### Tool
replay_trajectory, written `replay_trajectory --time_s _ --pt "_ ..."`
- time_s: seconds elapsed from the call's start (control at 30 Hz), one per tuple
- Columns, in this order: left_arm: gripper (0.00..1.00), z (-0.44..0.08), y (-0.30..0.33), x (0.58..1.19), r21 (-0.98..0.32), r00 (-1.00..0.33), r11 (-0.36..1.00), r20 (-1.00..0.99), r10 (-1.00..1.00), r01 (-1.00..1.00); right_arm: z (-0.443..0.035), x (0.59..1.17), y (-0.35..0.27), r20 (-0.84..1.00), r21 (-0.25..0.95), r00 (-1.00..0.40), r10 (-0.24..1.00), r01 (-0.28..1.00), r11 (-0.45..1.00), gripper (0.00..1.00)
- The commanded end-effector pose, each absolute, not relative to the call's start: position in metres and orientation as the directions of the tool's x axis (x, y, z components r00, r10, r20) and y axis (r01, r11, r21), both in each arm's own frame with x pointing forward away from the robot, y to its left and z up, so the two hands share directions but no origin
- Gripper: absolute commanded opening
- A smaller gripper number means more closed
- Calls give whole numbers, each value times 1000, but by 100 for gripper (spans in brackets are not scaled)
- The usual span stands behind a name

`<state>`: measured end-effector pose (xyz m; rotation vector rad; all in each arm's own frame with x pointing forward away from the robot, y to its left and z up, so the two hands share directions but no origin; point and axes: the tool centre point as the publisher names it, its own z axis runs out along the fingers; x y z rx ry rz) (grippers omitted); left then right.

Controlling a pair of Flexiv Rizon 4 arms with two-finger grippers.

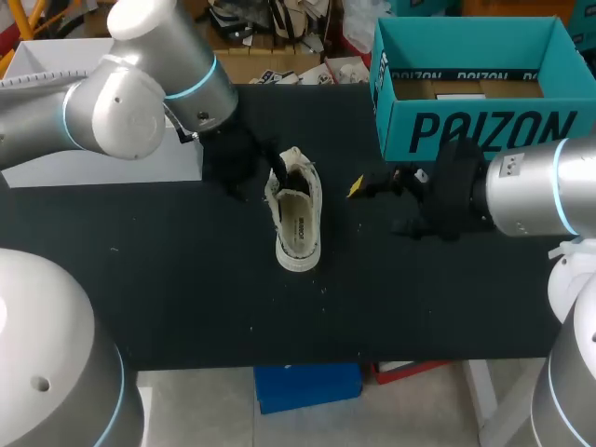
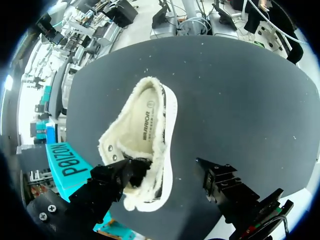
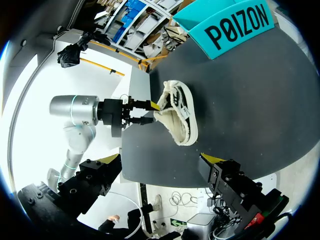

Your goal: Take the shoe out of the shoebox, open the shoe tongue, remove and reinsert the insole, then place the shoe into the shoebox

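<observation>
A cream fleece-lined shoe (image 1: 298, 219) stands on the black table (image 1: 186, 279), its heel toward the front edge. My left gripper (image 1: 277, 175) is at the shoe's far end. In the left wrist view one finger (image 2: 127, 172) reaches into the shoe (image 2: 145, 135) near the tongue, while the other finger (image 2: 217, 177) stands outside, apart from the sole, so the left gripper (image 2: 170, 175) is open. My right gripper (image 1: 377, 205) hovers open to the right of the shoe, holding nothing. From the right wrist the shoe (image 3: 180, 112) lies ahead of that gripper (image 3: 160, 167). The teal shoebox (image 1: 475, 130) stands open at the back right.
A white box (image 1: 93, 158) sits at the table's back left, under my left arm. The shoebox (image 3: 235, 25) is beyond the shoe in the right wrist view. Bare black table lies in front of the shoe.
</observation>
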<state>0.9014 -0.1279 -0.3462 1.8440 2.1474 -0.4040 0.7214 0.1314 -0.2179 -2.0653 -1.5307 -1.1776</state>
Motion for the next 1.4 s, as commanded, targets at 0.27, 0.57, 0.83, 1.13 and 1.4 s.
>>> replay_trajectory --time_s 0.27,0.57,0.83,1.13,1.4 --pt "100 -336 -126 902 -90 -122 92 -438 890 992 -218 721 132 759 215 91 645 899 -380 100" --pt "100 -336 -126 902 -90 -122 92 -438 890 992 -218 721 132 759 215 91 645 899 -380 100" --pt "100 -336 -126 902 -90 -122 92 -438 890 992 -218 721 132 759 215 91 645 899 -380 100" --pt "47 -351 -147 910 -50 -26 6 -398 917 999 -218 721 132 759 215 91 645 899 -380 100" --pt "0 -342 -158 917 9 44 -43 -358 933 999 -218 721 132 759 215 91 645 899 -380 100"
